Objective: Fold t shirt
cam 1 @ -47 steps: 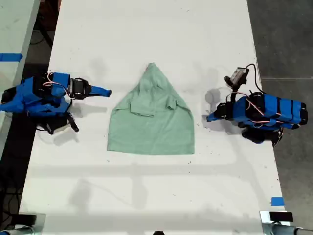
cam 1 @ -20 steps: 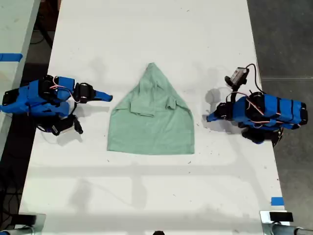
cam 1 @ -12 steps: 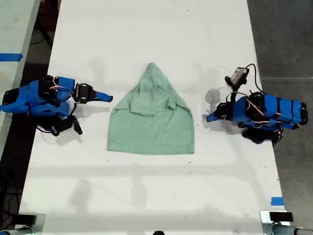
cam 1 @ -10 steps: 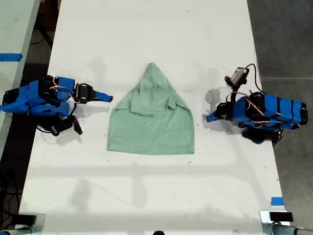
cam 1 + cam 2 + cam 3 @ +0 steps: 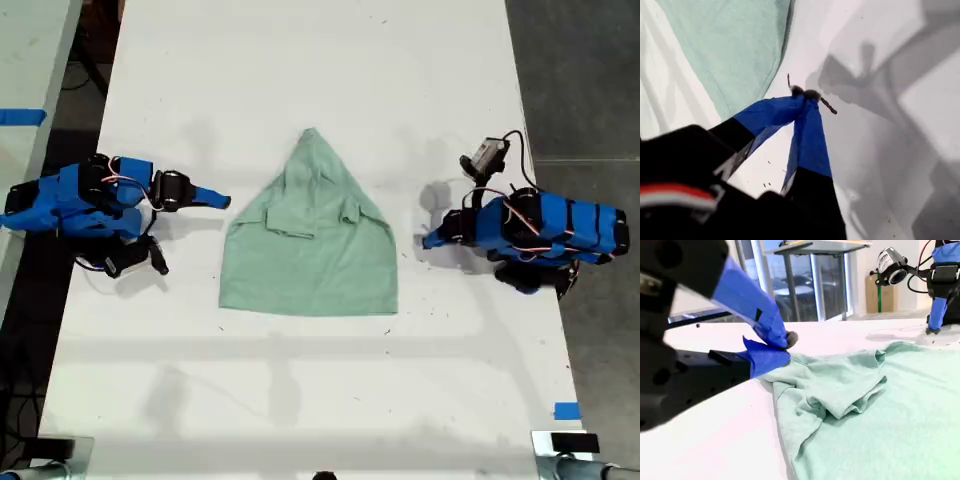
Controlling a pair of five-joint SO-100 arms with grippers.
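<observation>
The pale mint-green t shirt (image 5: 310, 250) lies flat in the middle of the white table (image 5: 300, 60). Its sleeves are folded in, so it tapers to a point at the far end. My first gripper (image 5: 427, 240) is shut and holds nothing. It rests on the table just off the shirt's edge on the exterior view's right; the first wrist view shows its tips (image 5: 805, 93) beside the cloth (image 5: 725, 45). My second gripper (image 5: 224, 200) is shut and holds nothing, close to the shirt's edge on the exterior view's left. Its tips (image 5: 785, 342) sit by the folded sleeve (image 5: 855, 390).
The first arm's wrist camera (image 5: 487, 153) sticks up on the exterior view's right and also shows across the shirt (image 5: 892, 265). A blue tape mark (image 5: 566, 410) sits near the table's corner at the exterior view's lower right. Another table (image 5: 30, 60) stands beyond the exterior view's left edge.
Over the last two seconds my second arm shifted slightly, its tip moving a little toward the exterior view's bottom. The shirt and my first arm have not moved.
</observation>
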